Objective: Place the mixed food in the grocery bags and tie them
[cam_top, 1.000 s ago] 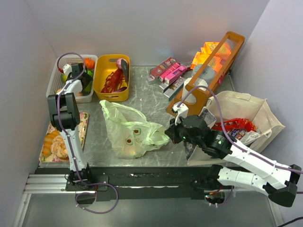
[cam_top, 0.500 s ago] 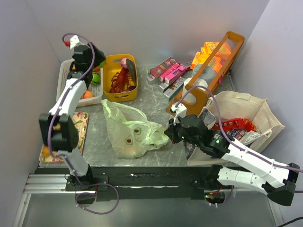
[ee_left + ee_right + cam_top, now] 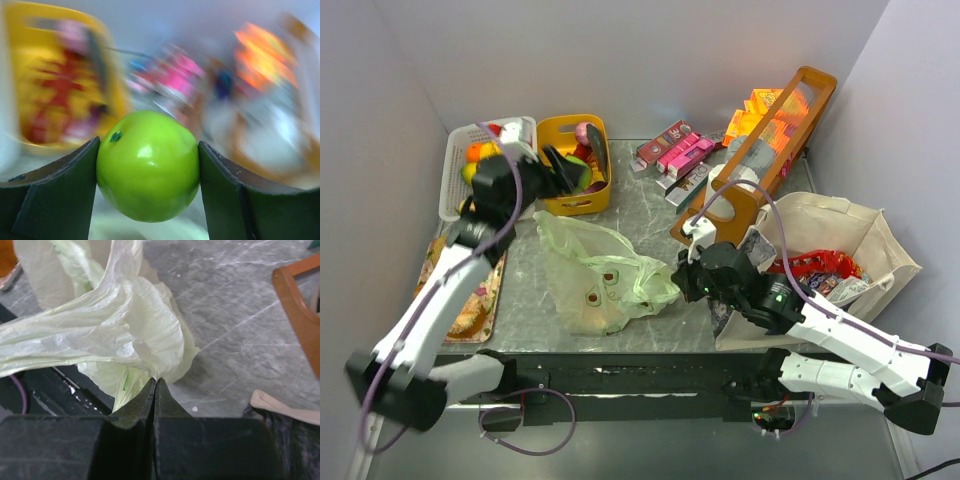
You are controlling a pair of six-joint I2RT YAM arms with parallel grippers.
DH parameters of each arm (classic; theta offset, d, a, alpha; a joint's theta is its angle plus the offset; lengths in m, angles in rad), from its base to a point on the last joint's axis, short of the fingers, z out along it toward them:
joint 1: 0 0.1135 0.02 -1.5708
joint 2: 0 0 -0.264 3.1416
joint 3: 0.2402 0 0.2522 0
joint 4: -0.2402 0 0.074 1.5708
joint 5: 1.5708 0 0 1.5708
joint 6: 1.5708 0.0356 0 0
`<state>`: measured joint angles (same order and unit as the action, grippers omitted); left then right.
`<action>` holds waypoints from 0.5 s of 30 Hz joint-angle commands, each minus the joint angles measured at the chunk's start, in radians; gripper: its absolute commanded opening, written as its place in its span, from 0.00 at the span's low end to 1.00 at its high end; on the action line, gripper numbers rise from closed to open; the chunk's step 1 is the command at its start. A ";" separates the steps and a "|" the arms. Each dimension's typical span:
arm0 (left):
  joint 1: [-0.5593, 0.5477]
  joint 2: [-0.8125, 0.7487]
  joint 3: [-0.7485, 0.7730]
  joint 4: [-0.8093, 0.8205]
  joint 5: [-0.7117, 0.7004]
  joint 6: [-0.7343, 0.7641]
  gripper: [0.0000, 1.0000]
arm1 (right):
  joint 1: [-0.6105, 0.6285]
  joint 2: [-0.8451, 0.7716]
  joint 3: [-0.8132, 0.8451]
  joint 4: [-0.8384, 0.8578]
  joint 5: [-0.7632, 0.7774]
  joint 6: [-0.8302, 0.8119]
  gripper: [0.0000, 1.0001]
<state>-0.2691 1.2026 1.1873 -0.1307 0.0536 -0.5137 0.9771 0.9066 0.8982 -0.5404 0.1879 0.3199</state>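
Grey marbled tabletop (image 3: 620, 200) w/ plain white walls is being used as the work surface. Between the fingers of the left gripper (image 3: 149, 145) a glossy green round toy apple (image 3: 148, 172) is being held, jaws set mid-width and pressed on both sides of the fruit. In the top view that arm is being carried over the yellow plastic basket (image 3: 556, 124), just behind the thin crinkly pale green plastic bag (image 3: 600, 280). Bg of the left wrist view is being smeared, so motion is likely.

The right gripper (image 3: 156, 382) is being clamped fully closed on a pinched fold at the bag's right edge, prob. to hold the mouth up. The bag is lying mid-table, w/ a few small brownish designs being seen printed on the plastic.

The beige canvas tote w/ black printed panel (image 3: 840, 225) is sitting at right, unclosed, w/ shiny red snack packets (image 3: 818, 264) already inside.

Progress est.: partway.
- Only the tote is being part-filled.
- Apple drop is pending.
- More fruit in the white slotted basket (image 3: 520, 124) and bread on the left tray (image 3: 480, 310) are being left to load.
- Neither bag is tied yet.
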 commanded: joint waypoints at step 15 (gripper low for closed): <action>-0.309 -0.206 -0.098 -0.288 0.077 0.072 0.29 | -0.012 0.003 0.084 -0.082 0.131 0.047 0.00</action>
<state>-0.5728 0.9764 1.0943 -0.3832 0.1589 -0.4561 0.9733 0.9173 0.9318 -0.6193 0.2886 0.3378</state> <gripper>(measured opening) 0.723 0.008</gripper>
